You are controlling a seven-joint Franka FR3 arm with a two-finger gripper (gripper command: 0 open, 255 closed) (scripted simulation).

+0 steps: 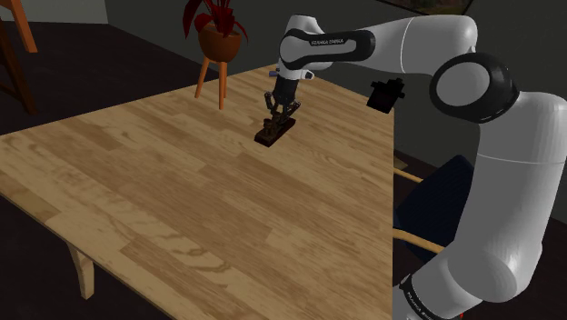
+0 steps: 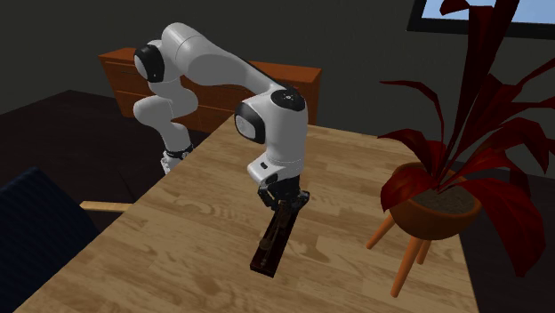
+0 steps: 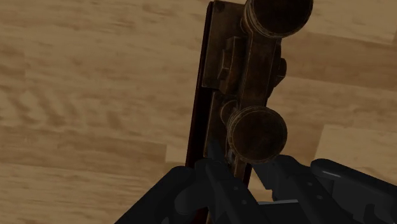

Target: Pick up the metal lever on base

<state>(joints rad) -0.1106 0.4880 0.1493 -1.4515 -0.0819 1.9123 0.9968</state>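
The metal lever [image 3: 256, 135] is a brownish rod with round knobs, mounted on a narrow dark base [image 3: 198, 114]. The base lies flat on the wooden table [image 1: 182, 200], towards its far side. My black gripper [image 1: 282, 107] points down onto the lever [image 1: 278, 125] at the end of the base nearer the arm. In the wrist view the gripper [image 3: 251, 177] has its fingers close together, clasping the lever's stem just below the near knob. The second exterior view shows the gripper [image 2: 286, 201] over the lever [image 2: 277, 228], with the base [image 2: 265, 260] stretching away from it.
A red-leaved plant in a brown pot on a wooden stool [image 1: 218, 41] stands on the table by its far edge, near the lever [image 2: 440, 209]. A dark blue chair [image 1: 436, 195] sits by the stand. A wooden dresser [image 2: 124, 71] stands behind the arm.
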